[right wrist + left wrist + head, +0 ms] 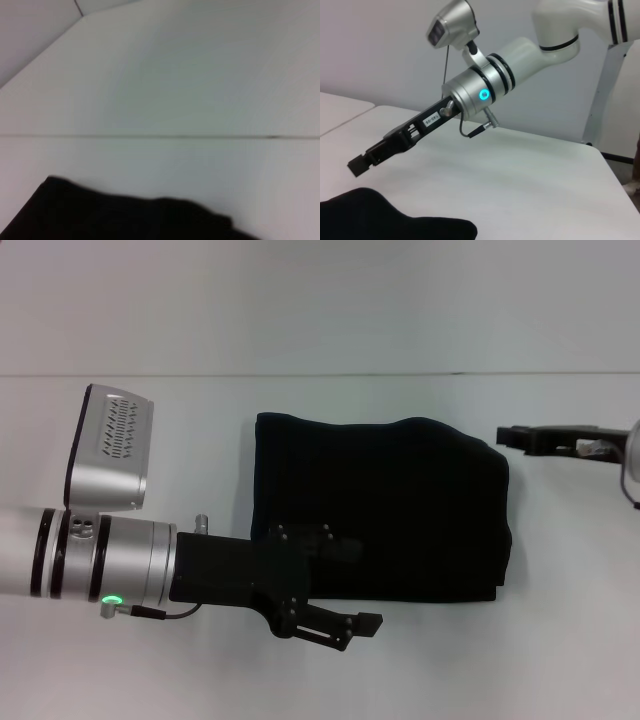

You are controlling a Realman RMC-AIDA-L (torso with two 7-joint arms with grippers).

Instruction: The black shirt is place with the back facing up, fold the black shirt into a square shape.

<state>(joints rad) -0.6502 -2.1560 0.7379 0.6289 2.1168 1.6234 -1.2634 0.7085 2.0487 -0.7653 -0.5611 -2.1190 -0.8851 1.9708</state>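
Only from the left wrist: right claw (362, 162) above black shirt (380, 217).

A plain white desk (320, 670) fills the scene, a thin seam line (200, 375) crossing its far part. A pale wall (380, 50) rises behind.

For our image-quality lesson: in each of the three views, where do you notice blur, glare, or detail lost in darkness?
Head view: even light, but the black shirt reads as a nearly featureless dark block, and the left gripper blends into it where they overlap. Left wrist view: the right gripper is fairly crisp, the shirt corner soft. Right wrist view: blurred throughout, the shirt edge smeared against the white table.
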